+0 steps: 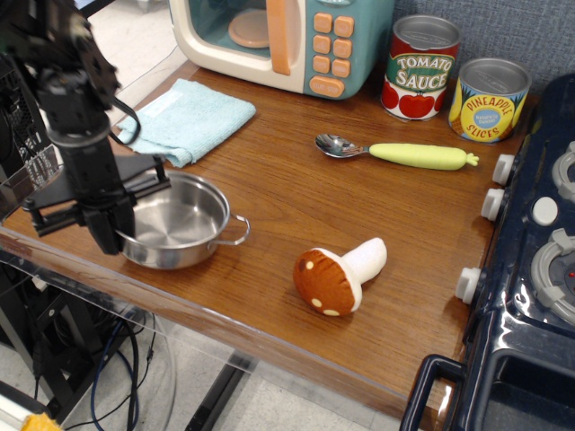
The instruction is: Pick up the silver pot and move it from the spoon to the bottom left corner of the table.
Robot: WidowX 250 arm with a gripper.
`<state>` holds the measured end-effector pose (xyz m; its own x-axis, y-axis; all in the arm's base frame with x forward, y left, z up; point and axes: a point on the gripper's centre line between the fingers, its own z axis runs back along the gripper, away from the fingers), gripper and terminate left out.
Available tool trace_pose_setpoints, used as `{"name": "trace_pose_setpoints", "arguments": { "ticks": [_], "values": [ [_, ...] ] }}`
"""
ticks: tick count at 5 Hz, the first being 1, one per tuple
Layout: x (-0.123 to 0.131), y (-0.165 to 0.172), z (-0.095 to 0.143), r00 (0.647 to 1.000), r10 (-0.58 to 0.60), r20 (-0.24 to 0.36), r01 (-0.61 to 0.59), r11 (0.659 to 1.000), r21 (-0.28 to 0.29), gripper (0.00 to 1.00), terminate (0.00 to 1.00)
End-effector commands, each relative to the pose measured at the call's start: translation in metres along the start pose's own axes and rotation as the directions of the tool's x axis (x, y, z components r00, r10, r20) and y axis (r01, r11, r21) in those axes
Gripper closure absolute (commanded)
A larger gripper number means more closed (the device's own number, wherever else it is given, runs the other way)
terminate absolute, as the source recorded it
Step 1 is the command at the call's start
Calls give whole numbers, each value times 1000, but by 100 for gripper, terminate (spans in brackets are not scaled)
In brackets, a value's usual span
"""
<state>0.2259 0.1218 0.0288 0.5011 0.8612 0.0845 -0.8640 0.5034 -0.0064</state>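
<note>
Silver pot (pixel 175 221) first: it sits on the table (pixel 296 202) near the front left corner, its base apparently resting on the wood, though the contact under its left side is hidden by the arm. The gripper (pixel 112 233) comes straight down over the pot's left rim, its black body covering that part of the rim and the handle on that side. The fingers are narrowly set and seem clamped on the rim, but their tips are dark against dark and hard to separate, so I cannot tell for certain whether they grip or merely touch. A flat black bracket crosses the gripper just above the pot.

The pot's right wire handle points toward the toy mushroom (pixel 340 272), which lies on its side near the front edge, well apart from the pot. Behind the pot, toward the far left, a light blue cloth (pixel 193 119) lies flat, close to but not touching the rim. The spoon (pixel 395 152) lies far right of the pot, its metal bowl pointing left and its yellow-green handle pointing right. Beyond it stand the tomato sauce can (pixel 422 68) and the pineapple can (pixel 489 100), with the toy microwave (pixel 287 40) to their left. The dark blue stove (pixel 530 269) fills the right edge.
</note>
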Motion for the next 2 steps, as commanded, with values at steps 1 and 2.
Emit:
{"name": "trace_pose_setpoints", "arguments": {
  "ticks": [1,2],
  "values": [
    [3,-6,2,999,-27,-19,26,998,-55,0,0],
    [1,-5,2,999,-26,-20,25,999,-44,0,0]
  ]
}}
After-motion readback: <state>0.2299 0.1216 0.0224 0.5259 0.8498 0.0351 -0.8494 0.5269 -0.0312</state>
